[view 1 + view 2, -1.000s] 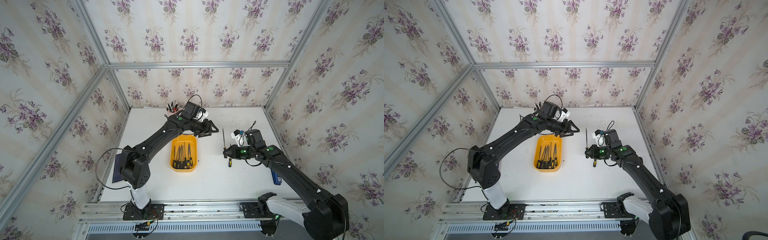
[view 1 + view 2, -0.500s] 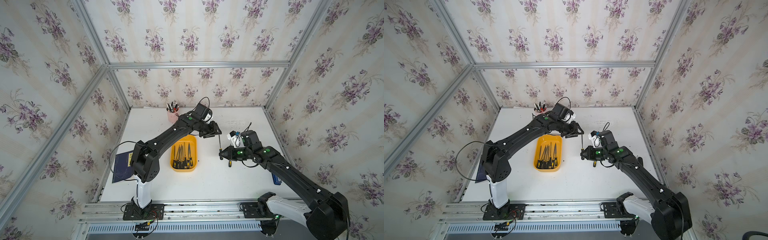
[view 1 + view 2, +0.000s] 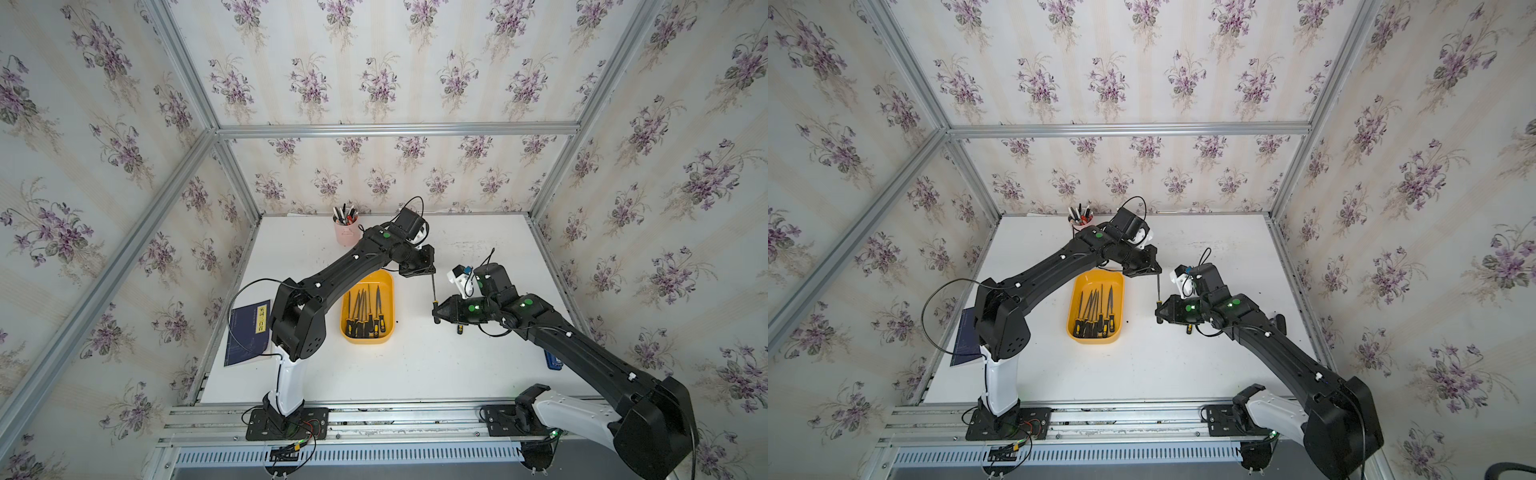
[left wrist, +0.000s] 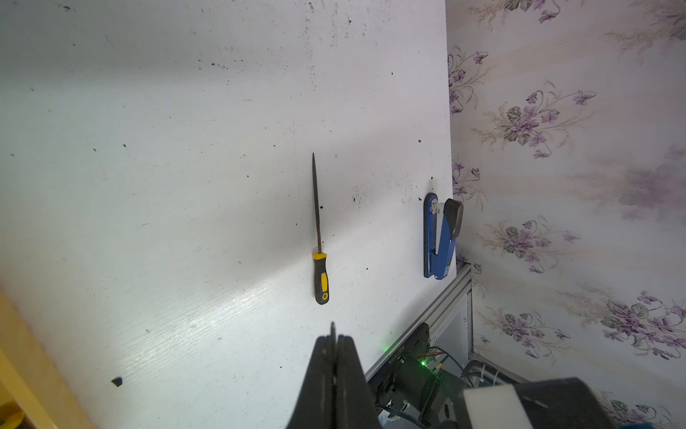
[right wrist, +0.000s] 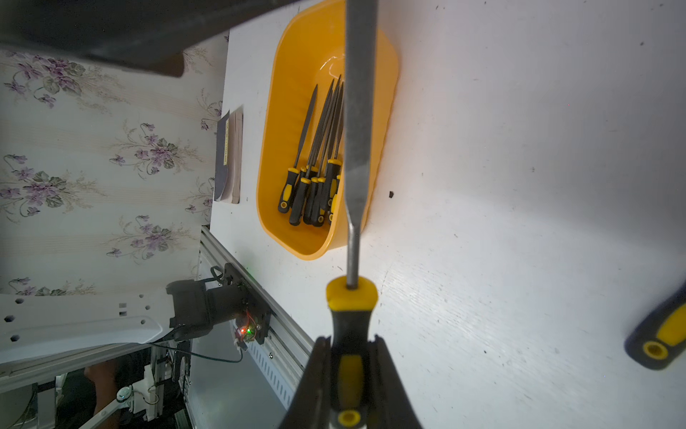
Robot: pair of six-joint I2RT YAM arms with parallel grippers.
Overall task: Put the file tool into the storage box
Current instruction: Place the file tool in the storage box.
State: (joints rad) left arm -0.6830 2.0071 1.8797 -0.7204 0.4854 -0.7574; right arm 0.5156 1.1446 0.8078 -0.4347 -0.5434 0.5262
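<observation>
The file tool (image 3: 433,291) (image 3: 1158,291) hangs over the table right of the storage box, blade pointing to the back. My right gripper (image 3: 436,311) (image 5: 350,341) is shut on its black-and-yellow handle (image 5: 350,319). My left gripper (image 3: 431,272) (image 4: 334,340) is shut on the blade's far end, whose thin tip pokes out between the jaws. The storage box (image 3: 368,338) (image 3: 1094,338) (image 5: 293,93), a yellow-orange tray, holds several files. Another file (image 4: 319,230) (image 3: 459,329) lies flat on the table under the right wrist.
A pink pen cup (image 3: 345,232) stands at the back behind the left arm. A dark blue book (image 3: 249,332) lies at the table's left edge. A blue hand tool (image 4: 440,237) (image 3: 552,360) rests near the right edge.
My left arm came down a little to the file's blade and its jaws closed on the tip. My right gripper carried the file a little left.
</observation>
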